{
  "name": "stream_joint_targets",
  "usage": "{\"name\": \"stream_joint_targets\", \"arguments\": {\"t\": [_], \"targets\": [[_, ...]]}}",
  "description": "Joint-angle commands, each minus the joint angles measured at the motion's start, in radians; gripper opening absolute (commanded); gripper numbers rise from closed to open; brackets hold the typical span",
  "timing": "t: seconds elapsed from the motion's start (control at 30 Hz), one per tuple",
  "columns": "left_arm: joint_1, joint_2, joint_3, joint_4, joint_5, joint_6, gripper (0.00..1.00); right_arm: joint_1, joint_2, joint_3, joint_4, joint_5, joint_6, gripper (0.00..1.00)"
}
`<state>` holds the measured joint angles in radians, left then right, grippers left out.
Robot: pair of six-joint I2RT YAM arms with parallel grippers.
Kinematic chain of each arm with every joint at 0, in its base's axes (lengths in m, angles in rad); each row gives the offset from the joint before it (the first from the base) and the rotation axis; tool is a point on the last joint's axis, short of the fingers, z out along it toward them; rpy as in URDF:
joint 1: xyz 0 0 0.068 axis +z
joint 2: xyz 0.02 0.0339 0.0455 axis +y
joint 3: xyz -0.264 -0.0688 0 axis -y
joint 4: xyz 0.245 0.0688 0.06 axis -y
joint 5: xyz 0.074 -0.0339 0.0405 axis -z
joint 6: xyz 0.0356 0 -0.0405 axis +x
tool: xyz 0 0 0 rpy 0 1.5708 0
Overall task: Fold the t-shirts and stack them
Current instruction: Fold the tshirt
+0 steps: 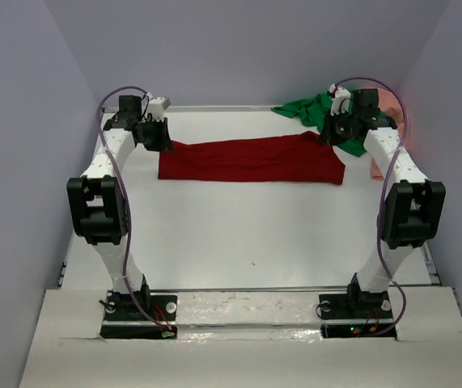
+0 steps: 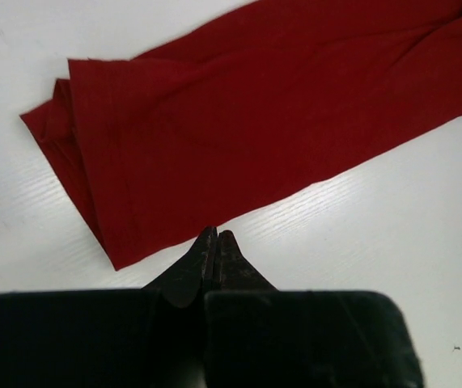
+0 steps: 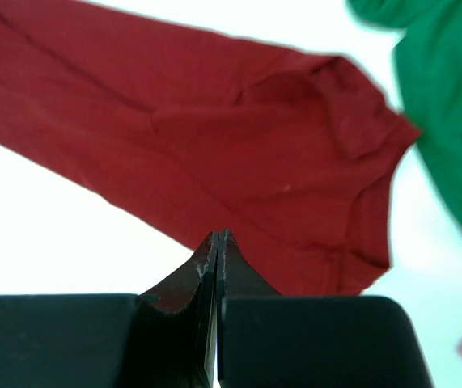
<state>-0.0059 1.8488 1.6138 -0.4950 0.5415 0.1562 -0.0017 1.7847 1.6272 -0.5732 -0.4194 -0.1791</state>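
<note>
Bench (image 1: 239, 234): a white top is being viewed from above; all three t-shirts are being carried on its far half.

Dark red t-shirt (image 1: 251, 160): it is being shown folded into one long flat band, stretched along the far edge of the bench, from near the left edge toward the right edge. At its left end, layered folds are being seen in the left wrist view.

Green t-shirt (image 1: 303, 109): it is being shown crumpled at the far right corner of the bench, touching the right end of the dark red t-shirt, and is being partly hidden by the right arm (image 1: 400, 174).

Salmon pink t-shirt (image 1: 374, 168): only small parts are being seen, at the right edge of the bench, beside the green t-shirt.

Left gripper (image 2: 216, 238): its jaws are being pressed fully together, with the tips above the far long edge of the dark red t-shirt, close to its left end. Whether cloth is being pinched cannot be told.

Right gripper (image 3: 218, 237): its jaws are also being pressed together, with the tips over the far edge of the dark red t-shirt, by its right end. Whether cloth is being pinched cannot be told.
</note>
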Motion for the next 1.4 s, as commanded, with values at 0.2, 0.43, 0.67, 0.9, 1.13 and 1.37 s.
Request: {"name": "stream_joint_targets", "arguments": {"t": [0.2, 0.43, 0.67, 0.9, 1.13, 1.37], "targets": [[-0.048, 0.084, -0.017, 0.082, 0.026, 0.022, 0.0, 0.055, 0.082, -0.036, 0.009, 0.031, -0.008, 0.0], [-0.094, 0.151, -0.025, 0.159, -0.092, 0.009, 0.0, 0.075, 0.153, -0.02, 0.047, 0.053, -0.008, 0.0], [-0.129, 0.211, -0.006, 0.208, -0.219, -0.043, 0.0, 0.085, 0.219, -0.01, 0.072, 0.111, 0.039, 0.0], [-0.146, 0.204, -0.026, 0.279, -0.356, -0.093, 0.0, 0.085, 0.246, 0.002, 0.056, 0.189, 0.073, 0.0], [-0.151, 0.208, -0.043, 0.308, -0.417, -0.119, 0.0, 0.085, 0.251, 0.045, -0.039, 0.194, 0.113, 0.0], [-0.154, 0.265, -0.002, 0.24, -0.422, -0.17, 0.0, 0.085, 0.294, 0.158, -0.232, 0.099, 0.138, 0.0]]}}
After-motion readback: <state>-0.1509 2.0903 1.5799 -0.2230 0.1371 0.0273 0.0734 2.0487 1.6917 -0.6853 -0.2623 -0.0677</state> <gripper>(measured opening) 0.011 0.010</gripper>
